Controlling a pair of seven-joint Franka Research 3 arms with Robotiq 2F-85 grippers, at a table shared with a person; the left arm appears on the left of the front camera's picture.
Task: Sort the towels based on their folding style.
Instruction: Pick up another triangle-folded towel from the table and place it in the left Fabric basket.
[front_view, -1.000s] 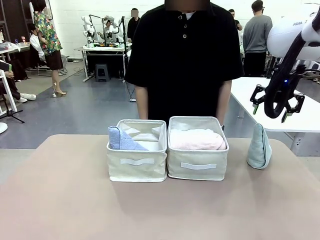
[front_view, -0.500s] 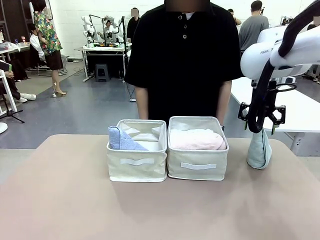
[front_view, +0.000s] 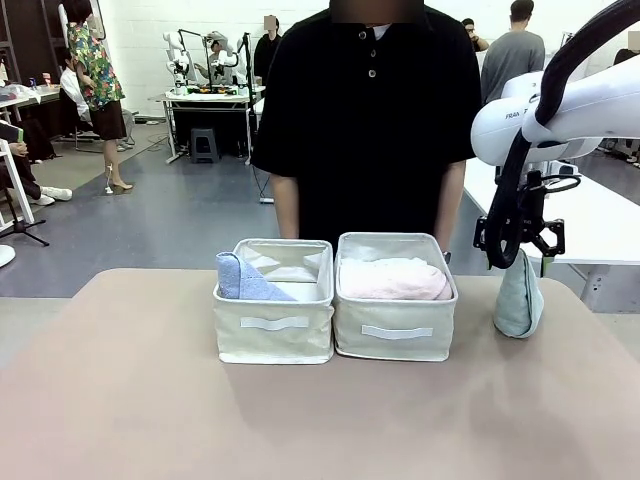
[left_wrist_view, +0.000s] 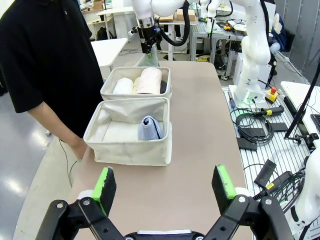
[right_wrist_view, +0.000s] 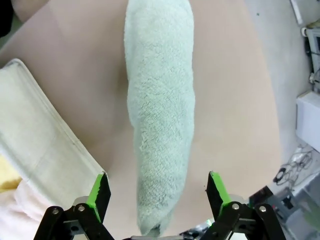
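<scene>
Mint-green cone towel (front_view: 519, 297) stands on the tabletop's (front_view: 120, 400) right side; the right hand (front_view: 518, 258) straddles its tip, fingers (right_wrist_view: 98, 190) apart, poised to pinch. Its match, the lavender-blue cone (front_view: 240, 278), sits in the left bin (front_view: 275, 325).

Two bins (front_view: 274, 340) (front_view: 396, 345); two cone towels (front_view: 240, 280) (front_view: 519, 300); four rolled towels (left_wrist_view: 123, 86) (left_wrist_view: 149, 80) (right_wrist_view: 7, 176) (left_wrist_view: 164, 87).

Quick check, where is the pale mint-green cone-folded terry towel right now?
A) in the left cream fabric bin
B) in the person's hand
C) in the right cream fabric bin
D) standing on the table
D: the pale mint-green cone-folded terry towel stands upright on the table beside the right cream fabric bin, with the right end effector open around its tip.
</scene>
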